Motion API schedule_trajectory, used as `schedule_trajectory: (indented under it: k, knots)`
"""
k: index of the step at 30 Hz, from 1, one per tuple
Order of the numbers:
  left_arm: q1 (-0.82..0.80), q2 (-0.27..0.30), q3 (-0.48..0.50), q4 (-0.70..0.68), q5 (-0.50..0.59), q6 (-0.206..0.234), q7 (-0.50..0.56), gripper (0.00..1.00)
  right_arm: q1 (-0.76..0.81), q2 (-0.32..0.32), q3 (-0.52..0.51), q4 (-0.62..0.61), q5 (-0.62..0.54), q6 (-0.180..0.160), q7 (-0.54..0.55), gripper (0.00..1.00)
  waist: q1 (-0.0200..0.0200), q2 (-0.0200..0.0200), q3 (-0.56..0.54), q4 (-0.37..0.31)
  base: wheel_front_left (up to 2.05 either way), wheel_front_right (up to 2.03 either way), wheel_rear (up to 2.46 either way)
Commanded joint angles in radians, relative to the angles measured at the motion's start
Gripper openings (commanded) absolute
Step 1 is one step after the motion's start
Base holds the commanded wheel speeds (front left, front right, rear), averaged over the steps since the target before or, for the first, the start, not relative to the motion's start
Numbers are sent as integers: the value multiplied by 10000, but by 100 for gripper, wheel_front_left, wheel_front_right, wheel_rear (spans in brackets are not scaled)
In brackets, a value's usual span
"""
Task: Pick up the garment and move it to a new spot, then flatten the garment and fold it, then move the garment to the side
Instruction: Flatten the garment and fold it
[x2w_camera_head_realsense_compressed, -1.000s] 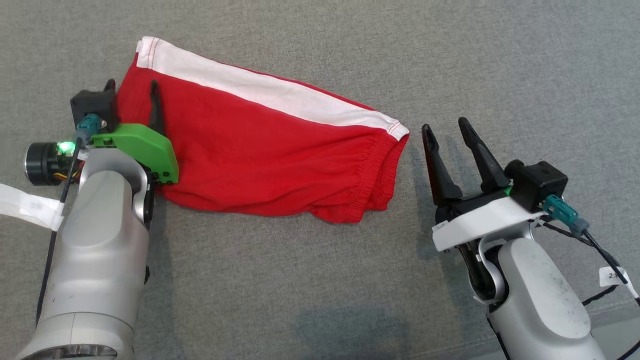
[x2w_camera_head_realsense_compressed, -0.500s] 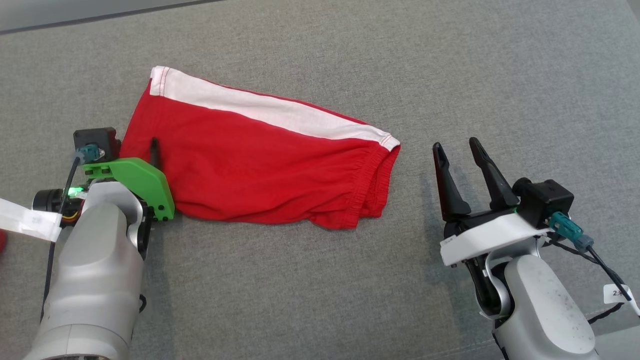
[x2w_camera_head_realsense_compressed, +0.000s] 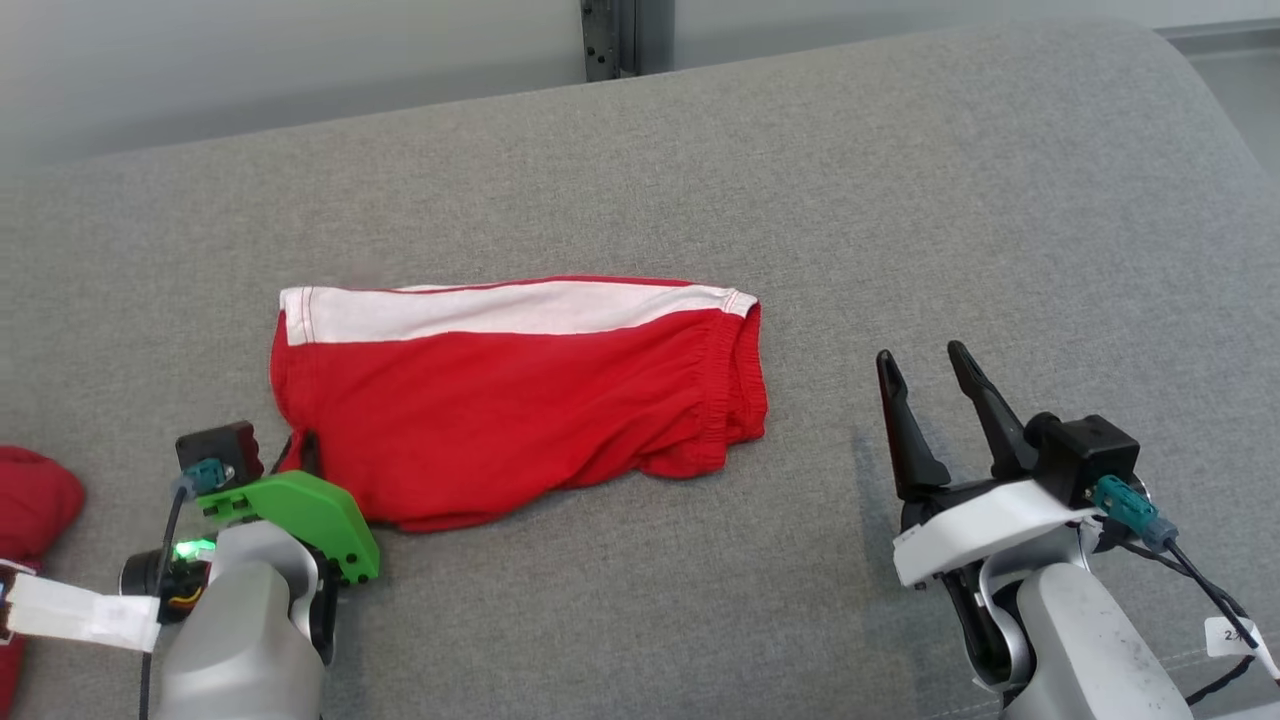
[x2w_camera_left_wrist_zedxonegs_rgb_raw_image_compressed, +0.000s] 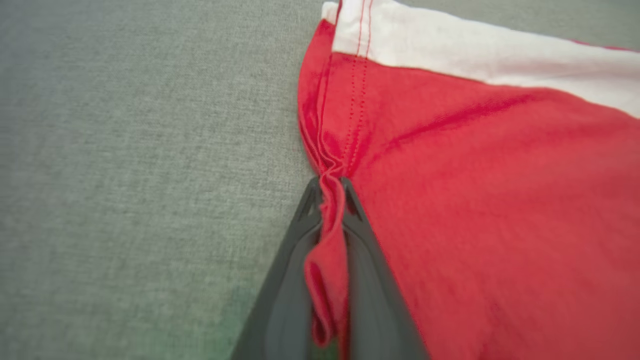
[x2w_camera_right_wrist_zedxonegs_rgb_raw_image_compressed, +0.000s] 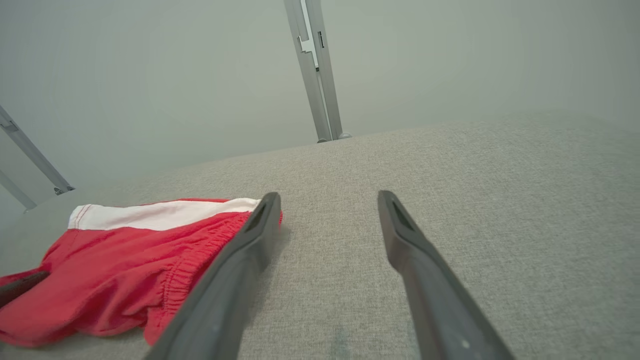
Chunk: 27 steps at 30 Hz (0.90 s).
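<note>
1. Stretching across most of the head view was a grey woven upholstered surface (x2w_camera_head_realsense_compressed: 900, 250), its far edge rounding down at the robot's right.
2. Behind it stood a plain pale wall (x2w_camera_head_realsense_compressed: 300, 60) with an upright metal post (x2w_camera_head_realsense_compressed: 607, 35) near the middle.
3. A red garment (x2w_camera_head_realsense_compressed: 520, 400) with a white band along its far edge lay mostly flat on the surface, left of centre. Its gathered elastic edge faced the robot's right.
4. A separate lump of red cloth (x2w_camera_head_realsense_compressed: 35, 490) showed at the left edge of the head view, apart from the garment.
5. The silver left forearm (x2w_camera_head_realsense_compressed: 245, 630) rose from the lower left, with a green bracket (x2w_camera_head_realsense_compressed: 300, 505) at its wrist, and reached to the garment's near left corner.
6. The left gripper (x2w_camera_left_wrist_zedxonegs_rgb_raw_image_compressed: 331, 182) was pinched closed on that corner's hem. In the left wrist view, a fold of red cloth was bunched between its dark fingers (x2w_camera_left_wrist_zedxonegs_rgb_raw_image_compressed: 370, 280).
7. The right forearm (x2w_camera_head_realsense_compressed: 1085, 640) rose from the lower right, with a white bracket (x2w_camera_head_realsense_compressed: 975, 520) at its wrist.
8. The right gripper (x2w_camera_head_realsense_compressed: 922, 356) pointed away from the robot, jaws spread wide with nothing between them. It was over bare surface to the right of the garment and apart from it.
</note>
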Motion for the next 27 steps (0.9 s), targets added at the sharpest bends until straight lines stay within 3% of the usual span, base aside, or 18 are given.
schedule_trajectory:
  k: [1,5,6,7,8,14,27]
  knots:
    - [701,-48,20,243,-98,86,76,0,166,-29,-50,42,-48,0,-28,100,0,0,-349,246,0,0,0]
    - [1132,-101,123,-40,-231,223,-58,0,279,-23,-90,102,-116,0,-28,100,0,0,-538,391,0,0,0]
    - [1224,-110,103,-209,-203,273,-95,8,293,-27,-91,119,-123,0,-28,100,0,0,-578,424,0,0,0]
    - [1304,-122,93,-346,-186,313,-115,75,301,-26,-81,126,-150,0,-28,100,0,0,-605,449,0,0,0]
    - [1403,-136,137,-644,-229,340,-131,100,311,-26,-80,137,-138,0,-28,100,0,0,-637,476,0,0,0]
    - [2450,-216,132,-3087,111,679,-155,100,381,-26,-24,179,-346,0,-28,100,0,0,-799,608,0,0,0]
    - [5375,-380,-31,-7048,734,872,-160,100,1000,-26,277,560,-777,0,-28,100,0,0,-1686,874,0,0,0]
